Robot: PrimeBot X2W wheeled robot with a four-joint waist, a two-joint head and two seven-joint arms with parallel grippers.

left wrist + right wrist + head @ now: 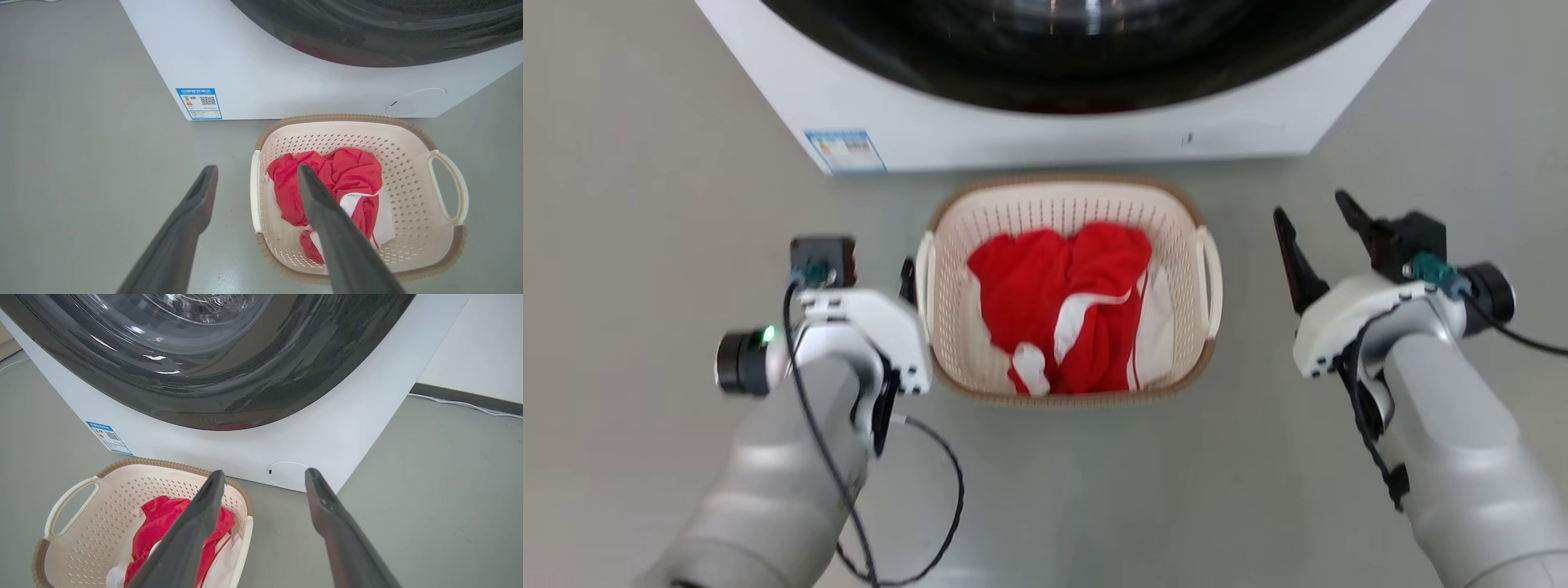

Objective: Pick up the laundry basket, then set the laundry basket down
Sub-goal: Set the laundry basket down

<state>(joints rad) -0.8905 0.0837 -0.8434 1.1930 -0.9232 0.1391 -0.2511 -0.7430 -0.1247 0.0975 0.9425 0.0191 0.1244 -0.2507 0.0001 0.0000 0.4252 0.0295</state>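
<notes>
A: Start at the left. What is the left end effector [257,170] doing?

B: It is released, its 2 dark fingers spread wide and grasping nothing. In the head view it sits just beside the basket's left handle [925,278]. In the left wrist view, 1 finger lies over the floor [81,163] outside that handle and the other over the basket's inside. Neither touches the plastic.

A: And the laundry basket [1062,200] itself?

B: It stands on the floor between the 2 arms, directly in front of the washing machine [1045,131], its far rim close to the machine's white base. A red and white garment [1086,302] lies crumpled inside.

A: Anything on the machine?

B: A blue label [845,151] at its lower left corner, and the dark round door above.

A: Now the right side.

B: The right end effector [1311,206] is released too, fingers parted with only floor between them. It is apart from the right handle [1211,278], with bare floor in the gap.
</notes>
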